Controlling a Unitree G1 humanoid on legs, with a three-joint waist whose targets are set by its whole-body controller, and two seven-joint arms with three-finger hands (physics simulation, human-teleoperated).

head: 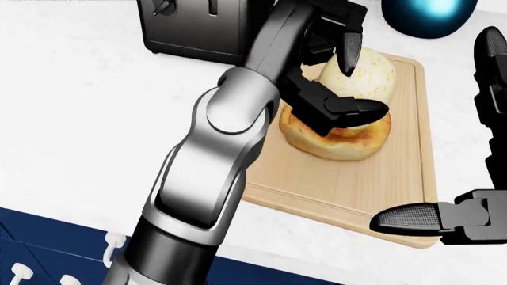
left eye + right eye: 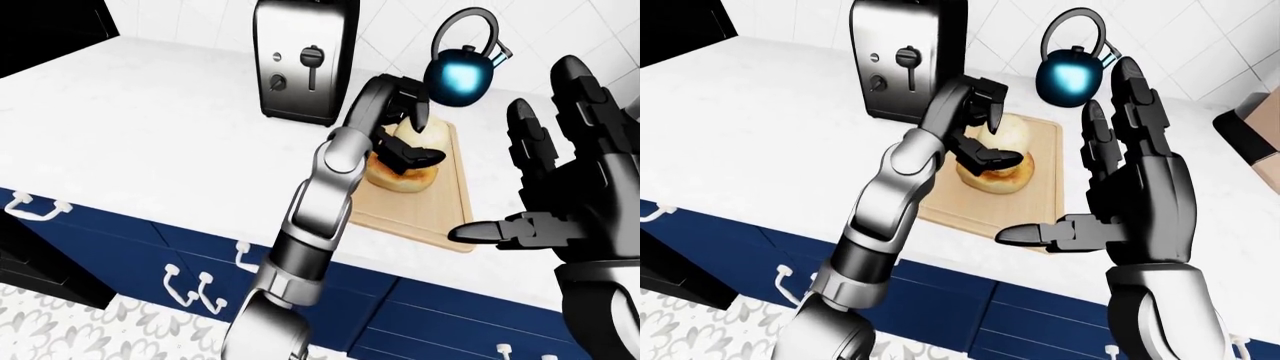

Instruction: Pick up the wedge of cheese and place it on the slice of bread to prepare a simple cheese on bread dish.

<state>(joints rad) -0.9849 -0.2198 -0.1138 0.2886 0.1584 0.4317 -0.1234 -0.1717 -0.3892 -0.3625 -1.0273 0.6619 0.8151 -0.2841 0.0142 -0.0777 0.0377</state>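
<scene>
Cheese wedge (image 1: pixel 361 74) sits on top edge of bread slice (image 1: pixel 340 139), both on cutting board (image 1: pixel 340 190), under left hand (image 1: pixel 337 77), whose fingers (image 1: pixel 349 56) are closed around cheese. Right hand (image 2: pixel 1130 195) hovers open w/ fingers raised, right of board. Toaster (image 2: pixel 300 64) & kettle (image 2: pixel 462 73) crowd beyond left hand; bench (image 2: pixel 140 142) lies bare to its left. No readable labels.

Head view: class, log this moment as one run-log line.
left hand: fingers around cheese wedge | cheese: resting against bread slice on cutting board | right hand: open, raised, empty
</scene>
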